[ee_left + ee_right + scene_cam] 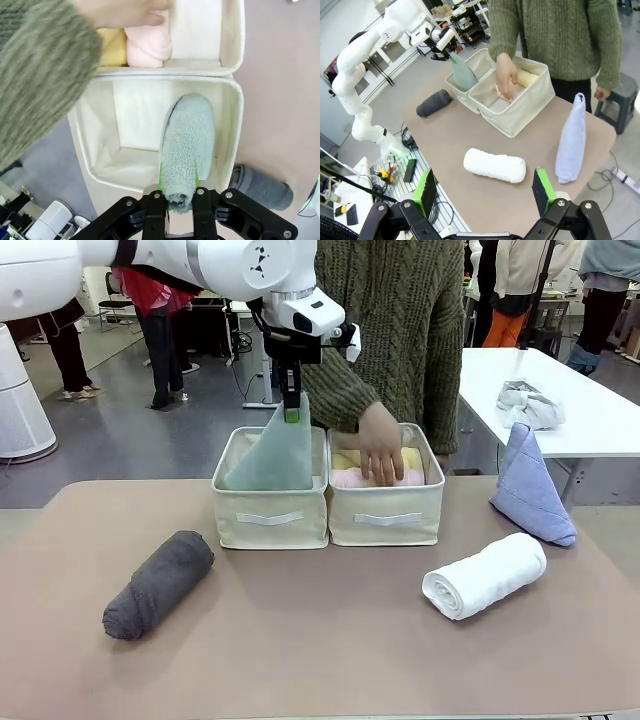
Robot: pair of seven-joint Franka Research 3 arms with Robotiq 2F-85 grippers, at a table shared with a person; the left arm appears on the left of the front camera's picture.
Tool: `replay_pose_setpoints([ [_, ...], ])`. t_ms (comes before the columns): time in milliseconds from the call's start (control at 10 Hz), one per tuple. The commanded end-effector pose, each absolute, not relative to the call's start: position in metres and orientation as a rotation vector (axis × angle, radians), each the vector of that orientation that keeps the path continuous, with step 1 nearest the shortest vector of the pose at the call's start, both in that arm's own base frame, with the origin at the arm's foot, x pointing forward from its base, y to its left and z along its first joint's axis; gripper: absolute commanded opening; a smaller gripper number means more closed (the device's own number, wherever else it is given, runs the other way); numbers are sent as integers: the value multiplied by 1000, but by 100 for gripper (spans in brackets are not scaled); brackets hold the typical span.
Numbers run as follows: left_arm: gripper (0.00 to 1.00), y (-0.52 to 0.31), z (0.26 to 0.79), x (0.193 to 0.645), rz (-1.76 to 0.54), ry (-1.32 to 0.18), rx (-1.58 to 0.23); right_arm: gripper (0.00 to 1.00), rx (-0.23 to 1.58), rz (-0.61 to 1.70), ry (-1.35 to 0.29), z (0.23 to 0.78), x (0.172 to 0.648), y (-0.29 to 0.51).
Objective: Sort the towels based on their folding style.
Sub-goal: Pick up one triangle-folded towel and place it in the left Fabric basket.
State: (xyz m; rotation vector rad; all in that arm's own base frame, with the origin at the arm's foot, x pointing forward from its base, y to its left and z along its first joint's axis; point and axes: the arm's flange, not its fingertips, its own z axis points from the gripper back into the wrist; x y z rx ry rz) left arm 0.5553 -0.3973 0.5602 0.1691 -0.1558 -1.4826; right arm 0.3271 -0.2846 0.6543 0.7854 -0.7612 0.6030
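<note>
Pale teal terry is what catches the eye: the pale teal cone [272,455] hangs point-up from the left gripper [292,412], whose green pads are pinched tight on its narrow tip, while its broad base sits down inside the left bin [268,518]. From the left wrist view the cone runs along one side wall of that bin, and the cream floor beside it is bare. Just beside it, touching wall to wall, is the right bin [385,518], where a person in a knitted green sweater has a hand [381,445] pressed down on the pale pink roll [348,478]; the yellow roll [345,458] lies against it on the far side. On the brown table [320,650] the dark grey roll [158,583] lies at an angle, out in front of the left bin toward the robot's left. The white roll [485,575] lies in front of the right bin toward the robot's right, and the light blue cone [530,490] stands point-up near the table's right edge, just beyond the white roll. The right gripper [484,190] hangs high over the near right part of the table, its two fingers spread wide with nothing between them. A crumpled grey-white rag [528,405] sits on the white table [600,425] behind.
</note>
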Motion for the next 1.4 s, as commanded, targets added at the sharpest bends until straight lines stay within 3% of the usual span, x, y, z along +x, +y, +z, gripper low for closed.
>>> replay_pose_setpoints([
  [0,16,-398,553,560,-1521,-124,120,100,793,621,-773,654,327,-286],
  [1000,16,-415,471,558,-1596,66,106,100,793,621,-773,654,327,-286],
  [1100,75,-414,473,558,-1602,63,101,100,793,621,-773,654,327,-286],
  [1200,75,-413,475,558,-1601,58,100,100,793,621,-773,654,327,-286],
  [1300,100,-413,476,558,-1599,58,100,100,793,621,-773,654,327,-286],
])
